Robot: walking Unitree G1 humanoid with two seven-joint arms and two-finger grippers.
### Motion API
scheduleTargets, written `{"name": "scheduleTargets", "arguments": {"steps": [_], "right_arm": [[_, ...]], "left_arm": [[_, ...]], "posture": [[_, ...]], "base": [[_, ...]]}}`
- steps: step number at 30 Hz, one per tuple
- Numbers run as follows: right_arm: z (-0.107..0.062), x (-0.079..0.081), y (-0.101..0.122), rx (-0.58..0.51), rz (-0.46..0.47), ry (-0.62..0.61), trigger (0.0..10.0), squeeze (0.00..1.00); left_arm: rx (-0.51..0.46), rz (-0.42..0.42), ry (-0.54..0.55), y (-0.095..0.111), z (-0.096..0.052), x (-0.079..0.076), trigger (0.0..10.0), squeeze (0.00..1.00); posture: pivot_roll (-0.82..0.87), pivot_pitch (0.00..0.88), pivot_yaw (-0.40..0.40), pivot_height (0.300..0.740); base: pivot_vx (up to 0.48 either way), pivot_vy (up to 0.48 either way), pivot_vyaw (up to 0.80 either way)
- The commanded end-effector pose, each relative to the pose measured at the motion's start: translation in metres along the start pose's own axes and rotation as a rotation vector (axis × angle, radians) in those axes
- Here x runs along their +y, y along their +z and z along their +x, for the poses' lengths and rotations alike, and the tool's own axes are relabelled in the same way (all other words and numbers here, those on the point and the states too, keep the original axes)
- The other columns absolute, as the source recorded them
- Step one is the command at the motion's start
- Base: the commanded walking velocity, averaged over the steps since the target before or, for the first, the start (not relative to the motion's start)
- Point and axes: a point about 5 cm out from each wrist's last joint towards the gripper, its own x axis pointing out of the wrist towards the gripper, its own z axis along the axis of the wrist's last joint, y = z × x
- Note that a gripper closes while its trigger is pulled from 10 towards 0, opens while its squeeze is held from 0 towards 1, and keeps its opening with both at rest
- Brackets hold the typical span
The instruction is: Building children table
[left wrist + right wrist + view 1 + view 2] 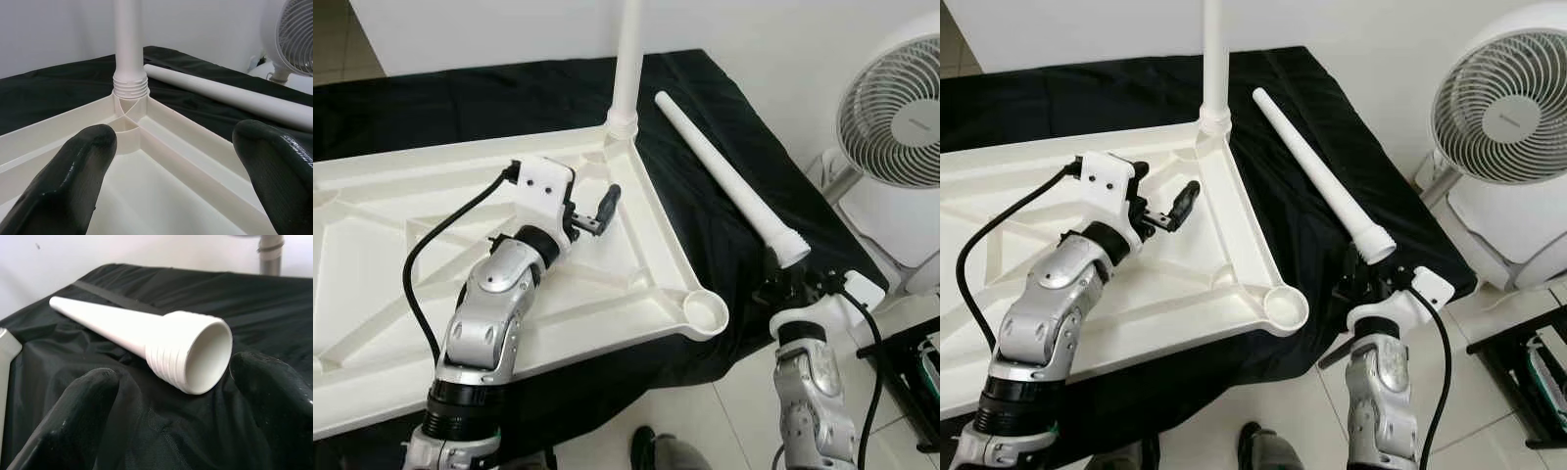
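Note:
A white plastic tabletop (pixel 372 245) lies upside down on a black cloth, ribs up. One white leg (pixel 628 59) stands screwed into its far right corner socket. A second, loose white leg (pixel 724 181) lies on the cloth to the right, its threaded open end (pixel 195 355) toward me. The near right corner socket (pixel 707 311) holds nothing. My left gripper (pixel 597 211) hovers open over the tabletop, pointing at the standing leg (pixel 128 44). My right gripper (pixel 793 284) is open, low at the cloth's edge, just short of the loose leg's threaded end.
A white pedestal fan (pixel 891 127) stands on the floor at the right, close to the table. A dark rack (pixel 915 362) sits at the lower right. A black shoe (pixel 651 450) shows on the tiled floor near the table's front edge.

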Motion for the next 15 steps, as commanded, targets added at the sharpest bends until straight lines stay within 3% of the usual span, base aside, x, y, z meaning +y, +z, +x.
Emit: {"name": "scheduleTargets", "arguments": {"steps": [1,15], "right_arm": [[-0.001,-0.006,-0.004,0.009,0.016,-0.013,10.0,0.00],[0.020,-0.004,-0.009,0.042,0.076,0.156,10.0,0.00]], "left_arm": [[0.018,0.004,-0.021,-0.002,-0.002,-0.004,10.0,0.00],[0.035,0.036,-0.031,0.000,-0.008,-0.002,10.0,0.00]], "posture": [[0.09,0.195,-0.013,0.740],[0.12,0.196,0.008,0.740]], "base": [[0.000,0.000,0.00],[0.000,0.000,0.00]]}}
